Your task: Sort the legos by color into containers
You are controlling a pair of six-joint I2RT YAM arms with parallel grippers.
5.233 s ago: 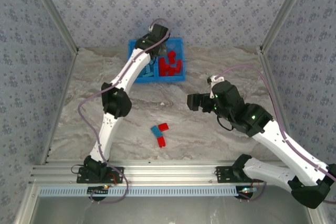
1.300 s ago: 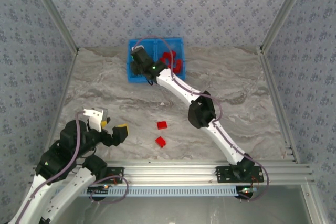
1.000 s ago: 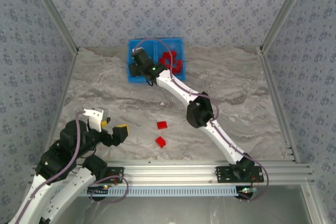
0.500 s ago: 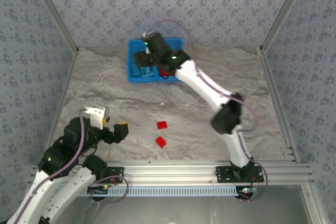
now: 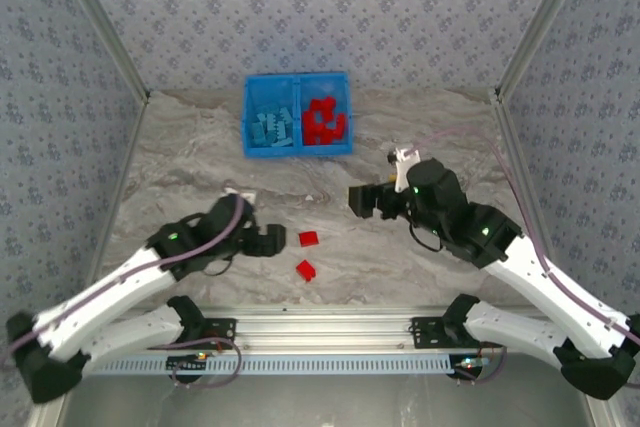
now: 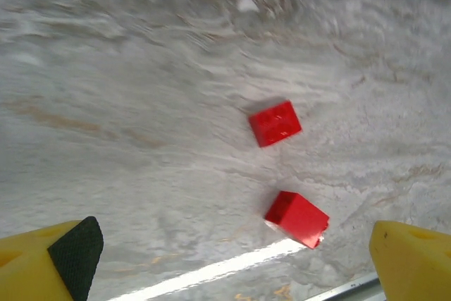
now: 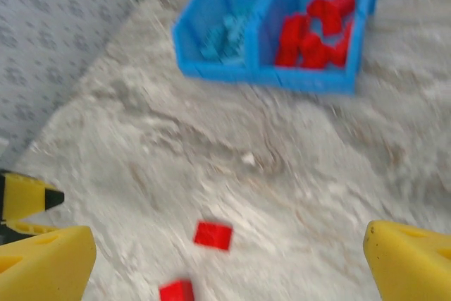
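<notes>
Two red legos [image 5: 308,238] lie on the bench [image 5: 450,137], just right of the wide-open left gripper [image 5: 272,241]. The right gripper [image 5: 362,199] hangs open, empty. The far blue bin [image 5: 297,150] holds light blue legos [image 5: 271,127] left, red bricks [image 5: 324,122] right.

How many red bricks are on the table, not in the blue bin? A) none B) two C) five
B: a farther red brick and a nearer red brick lie on the table, outside the bin.
</notes>
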